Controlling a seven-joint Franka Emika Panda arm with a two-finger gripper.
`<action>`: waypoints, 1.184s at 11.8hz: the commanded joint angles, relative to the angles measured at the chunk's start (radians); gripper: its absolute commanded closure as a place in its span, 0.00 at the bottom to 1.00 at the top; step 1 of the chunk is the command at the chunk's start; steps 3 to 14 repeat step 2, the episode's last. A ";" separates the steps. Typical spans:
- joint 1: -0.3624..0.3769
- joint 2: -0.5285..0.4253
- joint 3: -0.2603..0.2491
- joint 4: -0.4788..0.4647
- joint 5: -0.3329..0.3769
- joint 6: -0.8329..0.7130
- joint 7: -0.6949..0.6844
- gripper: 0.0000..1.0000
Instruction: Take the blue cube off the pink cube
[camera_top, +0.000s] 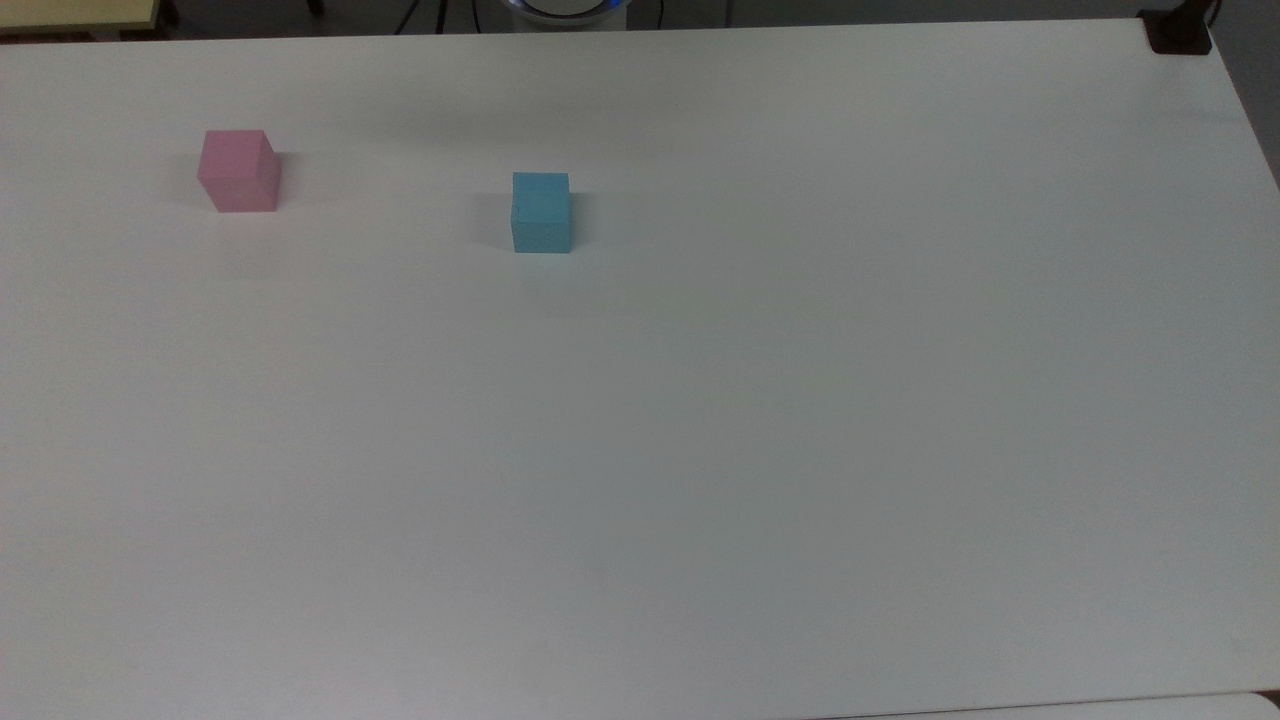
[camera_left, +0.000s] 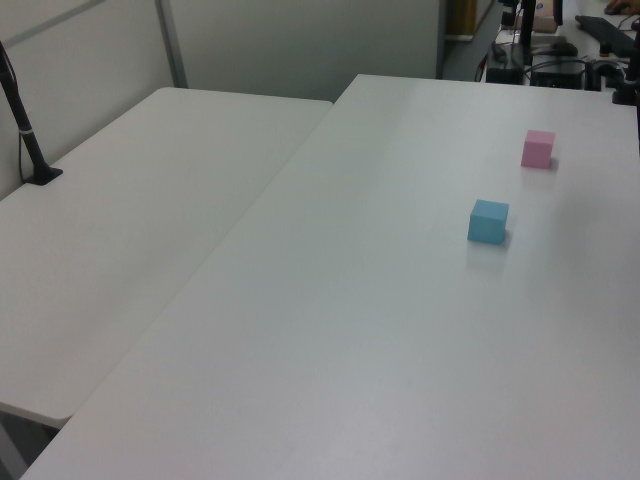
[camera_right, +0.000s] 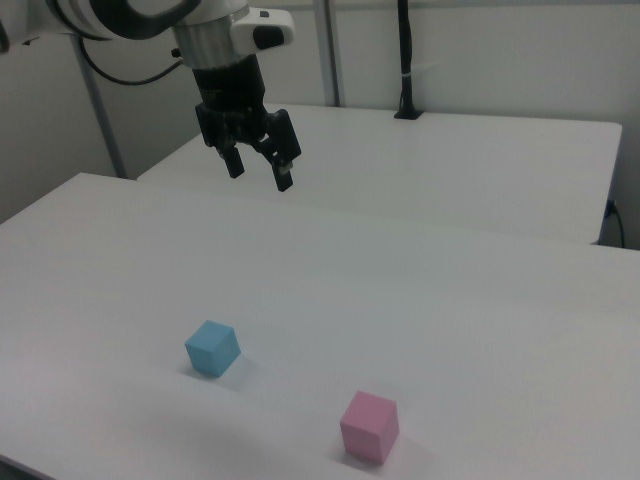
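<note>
The blue cube (camera_top: 541, 212) (camera_left: 488, 221) (camera_right: 212, 347) rests on the white table (camera_top: 700, 400), apart from the pink cube (camera_top: 238, 170) (camera_left: 538, 148) (camera_right: 369, 427), which also sits on the table. In the top view the pink cube is to the left of the blue one. My gripper (camera_right: 260, 172) hangs high above the table in the right view, well above and behind the blue cube, open with nothing between its fingers.
A second white table (camera_left: 130, 230) adjoins the first on the left view's left. A black post (camera_left: 25, 130) (camera_right: 405, 60) stands on it. A black clamp (camera_top: 1178, 35) sits at the top view's far right corner.
</note>
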 joint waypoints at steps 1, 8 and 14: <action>0.021 -0.001 -0.017 0.001 0.015 0.005 -0.029 0.00; 0.021 -0.001 -0.017 0.001 0.015 0.005 -0.028 0.00; 0.021 -0.001 -0.017 0.001 0.015 0.005 -0.028 0.00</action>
